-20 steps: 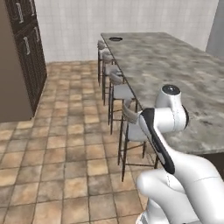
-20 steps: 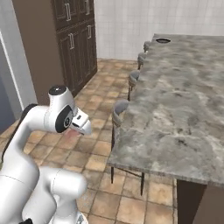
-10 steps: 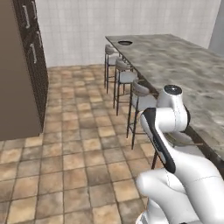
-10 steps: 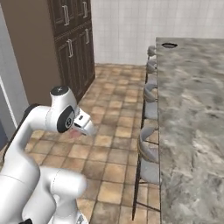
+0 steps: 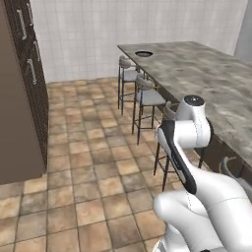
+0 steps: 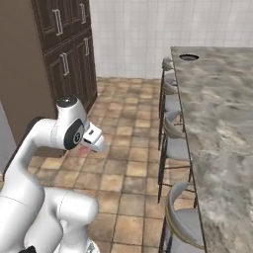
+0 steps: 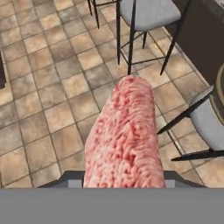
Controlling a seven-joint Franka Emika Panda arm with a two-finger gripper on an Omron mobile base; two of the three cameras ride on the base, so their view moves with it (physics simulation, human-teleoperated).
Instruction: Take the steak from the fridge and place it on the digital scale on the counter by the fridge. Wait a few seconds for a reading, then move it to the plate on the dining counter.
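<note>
Since a second ago the base has moved forward along the counter. End effector [image 6: 96, 144] clamps the steak [image 7: 124, 135]; carry step, plate [image 5: 143, 53] next.

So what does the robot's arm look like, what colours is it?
The arm is glossy white, made of fat rounded tube-like pieces. It has dark bits: a black round cap on top of one joint, a black stripe along its side, and a dark grey disc on the joint in the right base view. The gripper end is a small white blocky piece. No loose cables or writing are visible.
</note>
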